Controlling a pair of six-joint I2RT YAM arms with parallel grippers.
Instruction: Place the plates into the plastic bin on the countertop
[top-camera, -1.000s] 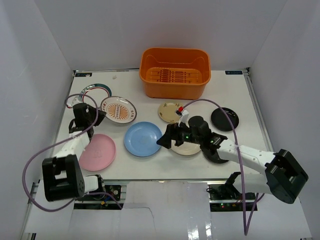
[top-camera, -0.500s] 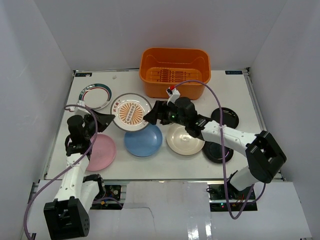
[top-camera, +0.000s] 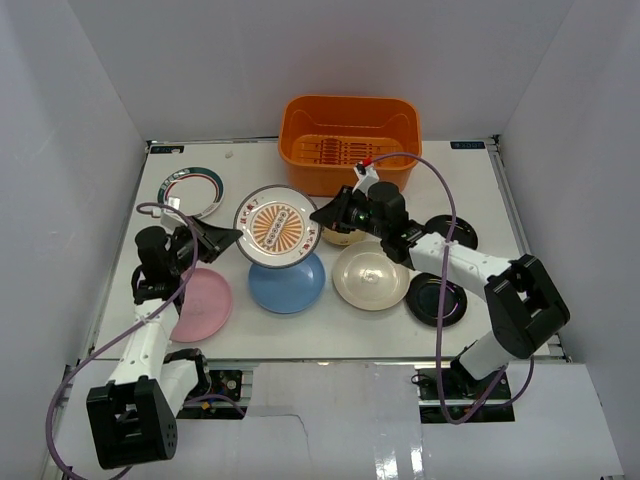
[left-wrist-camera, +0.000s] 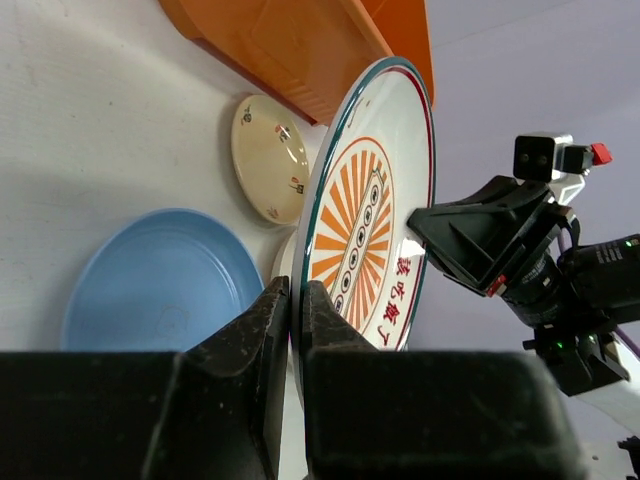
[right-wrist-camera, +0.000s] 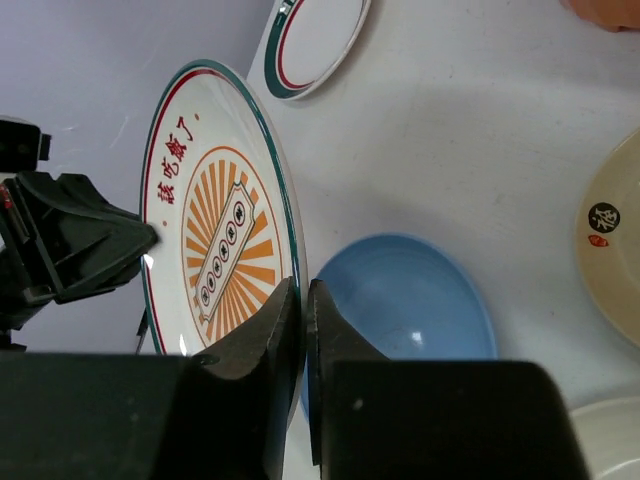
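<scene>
While my left tool (top-camera: 234, 237) clamps the round white sunburst-patterned plate (top-camera: 280, 226), my right tool (top-camera: 319, 215) clamps its opposite rim. It hangs above the white bench (top-camera: 455, 190).

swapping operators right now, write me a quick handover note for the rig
Pincers: left pincer and right pincer are both shut on opposite rims of the sunburst plate, lifted and tilted over the blue plate.
Bin: orange bin at the back, no plates inside.
On the countertop: pink plate, blue plate, cream plate, tan plate, near black plate, far black plate, green-rimmed plate.
Done: nothing binned.
Left: all eight plates.
</scene>
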